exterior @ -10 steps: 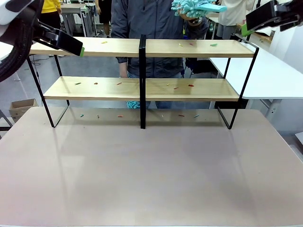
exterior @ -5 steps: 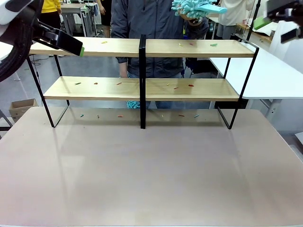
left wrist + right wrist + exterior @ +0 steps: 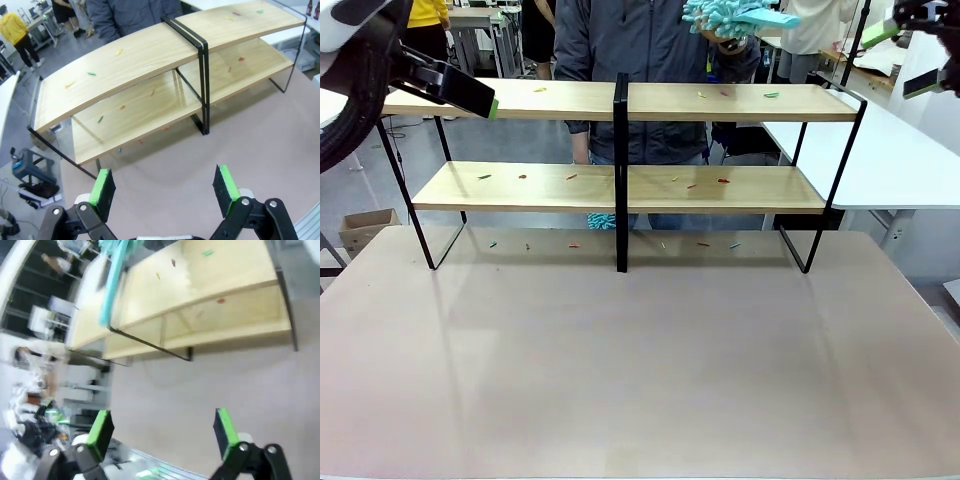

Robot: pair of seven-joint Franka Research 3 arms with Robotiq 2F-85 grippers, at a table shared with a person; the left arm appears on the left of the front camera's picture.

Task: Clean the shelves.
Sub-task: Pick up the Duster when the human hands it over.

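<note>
From the left wrist we see the left gripper (image 3: 165,182), its black fingers with green pads spread wide and nothing between them, hanging above the near part of the smooth grey-pink table (image 3: 250,130). Across from it stand the shelves (image 3: 145,55), a wide two-tier rack of long light wooden boards on a thin black metal frame with a black centre post, set along the table's far edge. Small coloured scraps (image 3: 92,73) lie scattered on both boards and on the table under the lower one. From the right wrist, in a blurred and tilted picture, we see the right gripper (image 3: 161,426) with its jaws equally wide and empty, well apart from the shelves, whose right end lies ahead of it. From the front, the shelves span most of the table's far edge. Behind them stands a person in a dark grey jacket (image 3: 640,50), whose hand (image 3: 725,38) holds a fluffy teal duster with a light blue handle (image 3: 730,14) above the right half of the top board. The left gripper sits high at the left and the right gripper high at the right, over a neighbouring white table (image 3: 890,160).
</note>
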